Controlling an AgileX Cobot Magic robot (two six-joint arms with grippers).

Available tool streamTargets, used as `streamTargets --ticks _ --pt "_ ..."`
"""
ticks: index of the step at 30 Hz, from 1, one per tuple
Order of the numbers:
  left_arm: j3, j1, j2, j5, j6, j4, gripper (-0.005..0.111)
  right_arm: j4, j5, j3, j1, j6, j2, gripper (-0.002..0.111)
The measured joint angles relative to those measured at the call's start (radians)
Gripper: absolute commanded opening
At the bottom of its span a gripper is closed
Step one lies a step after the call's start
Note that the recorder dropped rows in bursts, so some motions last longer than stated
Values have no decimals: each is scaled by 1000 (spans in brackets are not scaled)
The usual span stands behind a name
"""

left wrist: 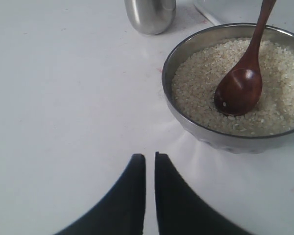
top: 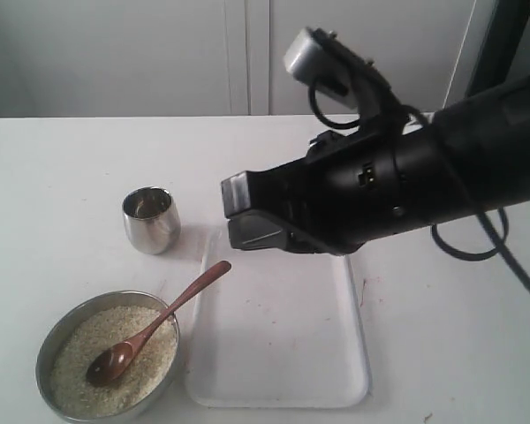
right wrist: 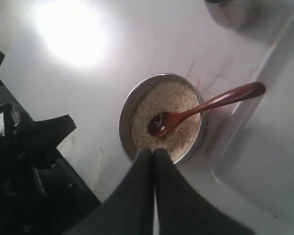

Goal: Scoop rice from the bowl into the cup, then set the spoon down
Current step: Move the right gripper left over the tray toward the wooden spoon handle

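Observation:
The grey metal bowl (top: pixel 46 343) stands at the table's front left, full of rice (top: pixel 75 371). The wooden spoon (top: pixel 159 320) lies in it, its oval end on the grains and its handle leaning over the rim toward the tray. The shiny steel cup (top: pixel 150 219) stands upright behind the bowl and looks empty. My right gripper (top: pixel 234 215) hovers shut above the tray, holding nothing; from its wrist the bowl (right wrist: pixel 129 110) and spoon (right wrist: pixel 206 104) lie below. My left gripper (left wrist: pixel 150 157) is slightly open and empty, low over the table beside the bowl (left wrist: pixel 183 120).
A white rectangular tray (top: pixel 278 353) lies right of the bowl, with the spoon handle's tip at its corner. My bulky right arm (top: pixel 442 168) spans the right half of the scene. A dark arm (right wrist: pixel 32 161) stands near the bowl in the right wrist view.

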Motion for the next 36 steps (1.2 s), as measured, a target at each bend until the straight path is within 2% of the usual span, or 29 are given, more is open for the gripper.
streamTargets --ticks 10,15,19,21,30,36 --pt "0 0 0 0 0 0 14 103 -93 0 49 0 165 1" --pt "0 0 0 0 0 0 14 126 -132 0 54 0 230 20" --pt "0 0 0 0 0 0 14 129 -161 2 54 35 276 47" --pt "0 0 0 0 0 0 14 157 -181 11 54 57 296 55" --pt "0 0 0 0 0 0 14 330 -325 61 54 99 377 56" --pt "0 0 0 0 0 0 14 391 -359 64 54 94 381 56"
